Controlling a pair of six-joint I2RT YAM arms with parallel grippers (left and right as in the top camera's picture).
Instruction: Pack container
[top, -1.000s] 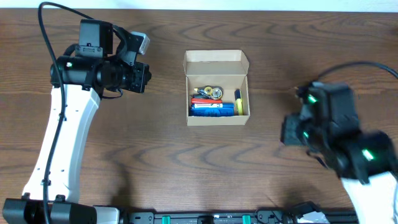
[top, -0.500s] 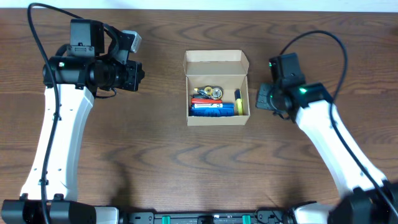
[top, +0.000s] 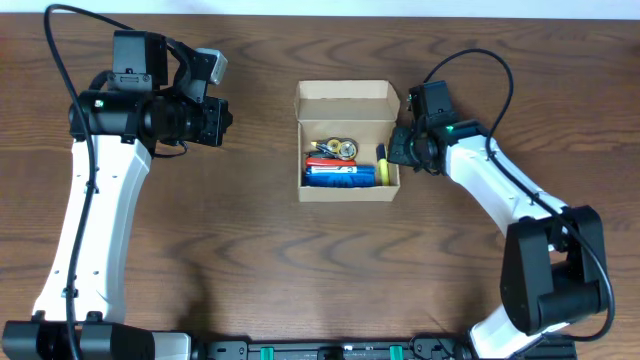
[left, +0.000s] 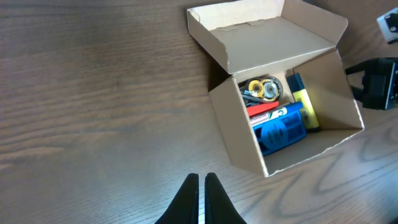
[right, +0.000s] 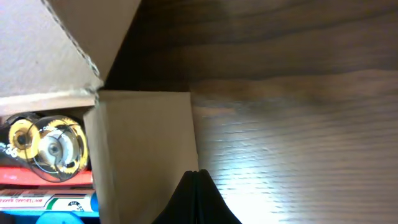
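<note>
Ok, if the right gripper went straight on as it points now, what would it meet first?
Probably the outer side wall of the small tan cardboard box: the right gripper, jaws shut, points at it from close by. Depth is unclear, so it might just graze that wall's edge.

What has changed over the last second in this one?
The right gripper, shut, swung in from the lower right of the overhead view up to the right wall of the box. The left gripper, also shut, drifted slightly left. Nothing was taken or released. The box stayed put, lid open.
</note>
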